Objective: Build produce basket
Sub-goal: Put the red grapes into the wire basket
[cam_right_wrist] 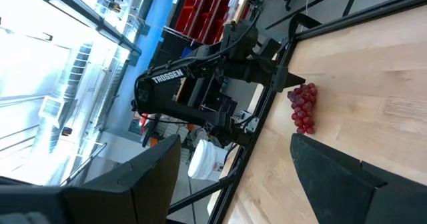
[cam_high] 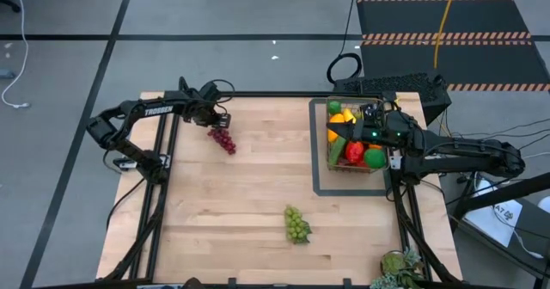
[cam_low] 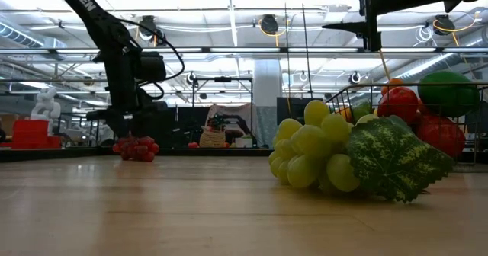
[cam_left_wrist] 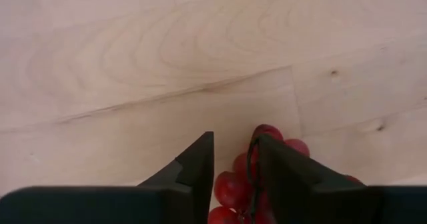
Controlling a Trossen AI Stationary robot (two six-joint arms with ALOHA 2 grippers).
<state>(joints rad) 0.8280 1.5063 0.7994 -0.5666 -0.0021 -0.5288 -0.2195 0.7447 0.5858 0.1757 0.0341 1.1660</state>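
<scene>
left gripper (cam_high: 219, 122) narrowly parted over red grapes (cam_high: 224, 139), desk far-left corner | judgement: straddle stem, then close | right gripper (cam_high: 365, 134) spread above basket (cam_high: 328, 156)

Dark red grapes (cam_high: 223, 139) and pale green grapes (cam_high: 296, 224) (1 mottled green leaf (cam_low: 400, 158)) lie on light wood table (cam_high: 241, 194). The dark wire basket (cam_high: 337, 166) holds red, orange, yellow and green produce (cam_high: 357, 143).

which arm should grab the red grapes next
Left. Its gripper hangs right over the red grapes, jaws narrowly parted with the bunch between them in its wrist view. The right gripper sits above the basket, across the table.
</scene>
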